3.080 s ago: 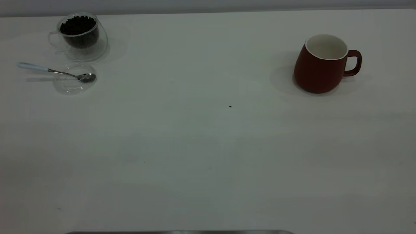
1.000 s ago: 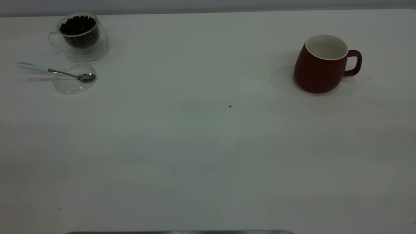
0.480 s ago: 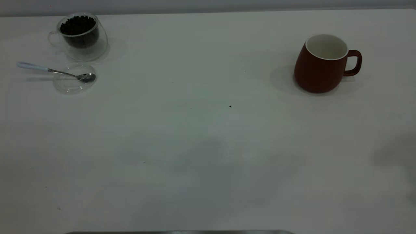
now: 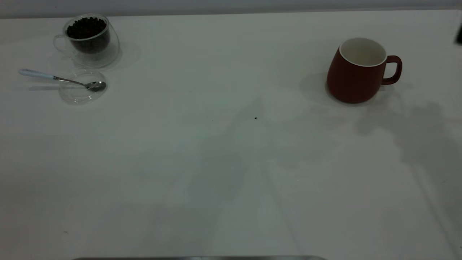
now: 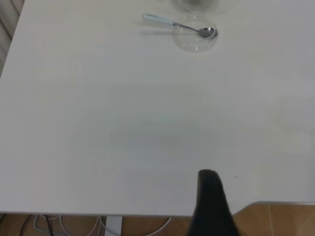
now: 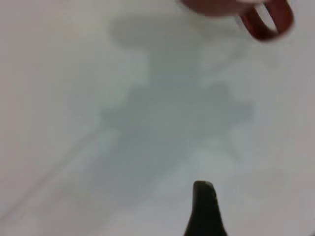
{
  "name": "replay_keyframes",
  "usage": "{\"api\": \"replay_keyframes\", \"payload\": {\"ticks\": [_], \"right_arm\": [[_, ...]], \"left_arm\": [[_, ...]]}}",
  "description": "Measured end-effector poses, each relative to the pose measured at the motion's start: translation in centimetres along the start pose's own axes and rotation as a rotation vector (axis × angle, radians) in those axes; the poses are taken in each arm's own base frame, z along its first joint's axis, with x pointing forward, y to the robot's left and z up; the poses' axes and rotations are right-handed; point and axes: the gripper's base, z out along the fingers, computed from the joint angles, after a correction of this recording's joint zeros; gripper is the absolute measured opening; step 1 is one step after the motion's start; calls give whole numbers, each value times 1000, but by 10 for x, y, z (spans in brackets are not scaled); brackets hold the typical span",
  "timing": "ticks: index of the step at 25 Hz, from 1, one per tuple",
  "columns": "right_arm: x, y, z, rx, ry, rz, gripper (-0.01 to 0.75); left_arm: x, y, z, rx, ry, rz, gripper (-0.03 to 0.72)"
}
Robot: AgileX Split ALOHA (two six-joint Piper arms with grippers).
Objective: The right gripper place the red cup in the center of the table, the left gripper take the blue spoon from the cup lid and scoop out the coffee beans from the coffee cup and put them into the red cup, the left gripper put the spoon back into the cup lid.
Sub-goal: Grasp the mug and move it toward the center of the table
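The red cup (image 4: pixel 355 72) stands upright at the table's (image 4: pixel 231 162) far right, handle pointing right, white inside with nothing in it. At far left the coffee cup (image 4: pixel 90 39) holds dark coffee beans (image 4: pixel 86 28). Just in front lies the cup lid (image 4: pixel 82 87) with the blue spoon (image 4: pixel 57 78) resting in it, bowl in the lid and handle sticking out left. My left gripper (image 5: pixel 211 201) hangs over the near table edge, far from the spoon (image 5: pixel 179 23) and lid (image 5: pixel 196 38). My right gripper (image 6: pixel 204 206) hovers above the table short of the red cup (image 6: pixel 266 22).
A dark piece of the right arm (image 4: pixel 459 35) shows at the exterior view's right edge, and its shadow (image 4: pixel 415 130) lies in front of the red cup. A tiny dark speck (image 4: pixel 256 118) sits mid-table. Floor and cables (image 5: pixel 64 226) show beyond the table's edge.
The right arm's shadow has spread across the table's right and middle, and a dark part of that arm has entered at the right edge. Cups, lid and spoon have not moved.
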Motion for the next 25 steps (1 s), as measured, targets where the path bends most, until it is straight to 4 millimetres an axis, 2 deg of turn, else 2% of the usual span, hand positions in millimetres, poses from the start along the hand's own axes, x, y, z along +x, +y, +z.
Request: {"api": "replay_keyframes", "payload": {"ticks": [5,13,16,25], "right_arm": [[-11,-8,47,-21,35,-68,588],[-29,-25,97,-1,43,-174,588],[-35,-31,110,3,43,-194,588],[-43,-35,129,19,10,-243,588]], "left_arm": [[0,0,0,0,0,0,585],[0,0,0,0,0,0,585],[0,0,0,0,0,0,585],[0,0,0,0,0,0,585]]}}
